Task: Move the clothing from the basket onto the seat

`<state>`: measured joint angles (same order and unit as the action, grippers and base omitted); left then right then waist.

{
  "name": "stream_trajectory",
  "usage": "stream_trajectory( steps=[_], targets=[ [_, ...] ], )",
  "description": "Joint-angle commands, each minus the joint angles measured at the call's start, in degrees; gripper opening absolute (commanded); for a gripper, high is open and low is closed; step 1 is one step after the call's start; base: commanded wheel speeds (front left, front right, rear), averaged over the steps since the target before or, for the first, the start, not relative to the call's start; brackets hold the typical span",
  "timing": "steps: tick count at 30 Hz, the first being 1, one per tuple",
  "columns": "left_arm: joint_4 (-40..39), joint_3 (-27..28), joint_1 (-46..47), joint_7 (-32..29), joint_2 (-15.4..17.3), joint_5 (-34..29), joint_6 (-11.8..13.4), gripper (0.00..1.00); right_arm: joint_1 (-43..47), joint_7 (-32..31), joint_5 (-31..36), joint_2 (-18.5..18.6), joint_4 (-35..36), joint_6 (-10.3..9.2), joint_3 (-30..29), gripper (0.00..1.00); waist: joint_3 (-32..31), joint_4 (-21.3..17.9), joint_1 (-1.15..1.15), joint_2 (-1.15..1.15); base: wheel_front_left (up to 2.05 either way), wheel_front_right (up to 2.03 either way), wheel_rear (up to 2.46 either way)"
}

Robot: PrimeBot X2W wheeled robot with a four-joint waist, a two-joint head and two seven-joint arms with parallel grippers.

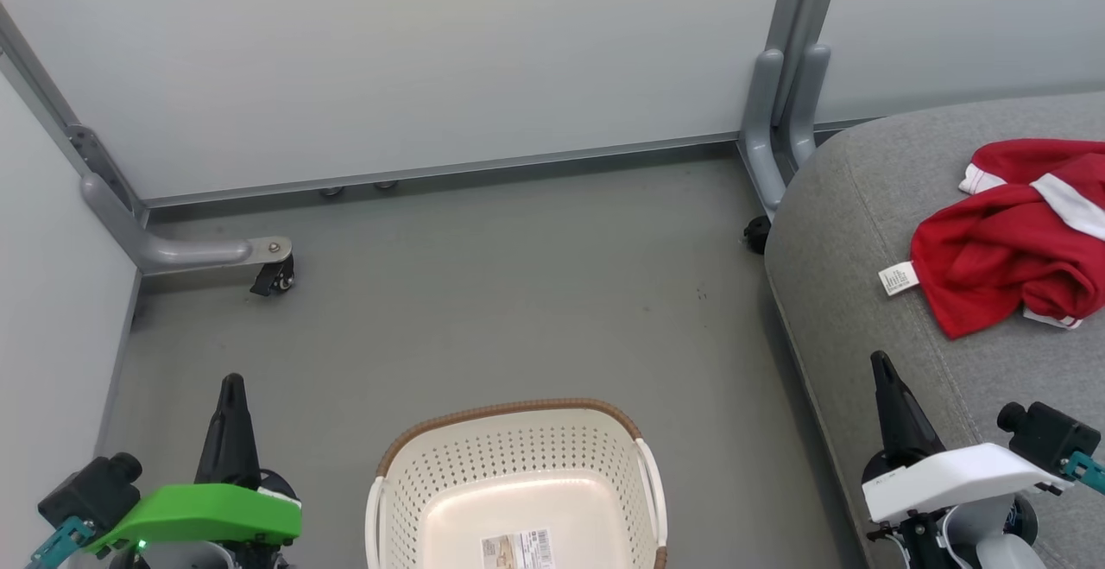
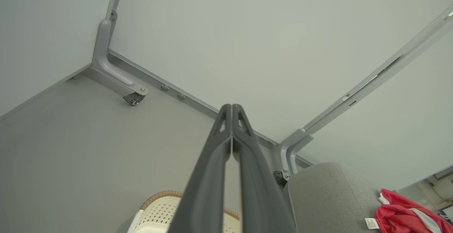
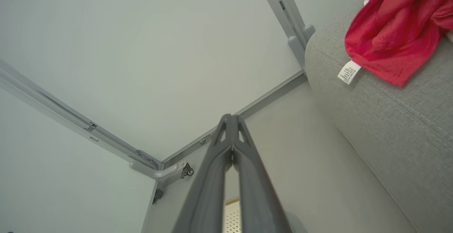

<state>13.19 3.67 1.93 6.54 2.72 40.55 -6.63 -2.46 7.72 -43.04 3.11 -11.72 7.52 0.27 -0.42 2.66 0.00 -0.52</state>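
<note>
- We see the bright red soft fabric clothing (image 1: pixel 1010 241) with white trim bands lying in a crumpled heap on top of the large light grey upholstered seat (image 1: pixel 855 232), at the right of the head view.
- A small white printed tag (image 1: pixel 899 279) sticks out from the heap's left edge and lies flat on the cushion.
- We find the right claw (image 1: pixel 879 360) closed and holding nothing. In the right wrist view its two long dark fingers meet at the tips.
- This claw stands at the lower right of the head view, over the front edge of the seat. The clothing lies ahead of it and to its right, apart from it, with bare grey cushion between them.
- We find the left claw (image 1: pixel 231 381) closed too, with nothing gripped and its fingers pressed together in the left wrist view.
- It stands at the lower left over the dull grey floor (image 1: pixel 483 293), well apart from the clothing.
- The cream-white perforated plastic basket (image 1: pixel 509 409), with a brown woven rim and white handles, sits on the floor between the two claws.
- We see a printed label (image 1: pixel 516 549) on its pale bottom, and a strip of floor separates it from the seat.
- Pale grey wall panels (image 1: pixel 432 51) in metal frames close off the far side, one frame foot carrying a black caster (image 1: pixel 274 277).
</note>
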Motion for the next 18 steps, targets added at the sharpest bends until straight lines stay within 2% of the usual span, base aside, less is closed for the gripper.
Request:
stream_trajectory(
  steps=[1,18],
  targets=[
    [-0.62,0.34,1.91,-0.43,0.23,2.26,-0.36,0.00,-1.63,-0.44,-2.12,0.51,0.47,-0.01,-0.36,0.00,0.01,-0.04,0.00,0.14,0.00,0.00,0.00],
    [-0.27,1.03,2.67,-3.65,0.24,14.89,-0.53,0.00,-2.25,-3.61,-14.53,0.71,-0.18,-0.02,-1.55,0.00,0.12,-0.53,0.00,0.21,0.00,0.00,0.00]
  ],
)
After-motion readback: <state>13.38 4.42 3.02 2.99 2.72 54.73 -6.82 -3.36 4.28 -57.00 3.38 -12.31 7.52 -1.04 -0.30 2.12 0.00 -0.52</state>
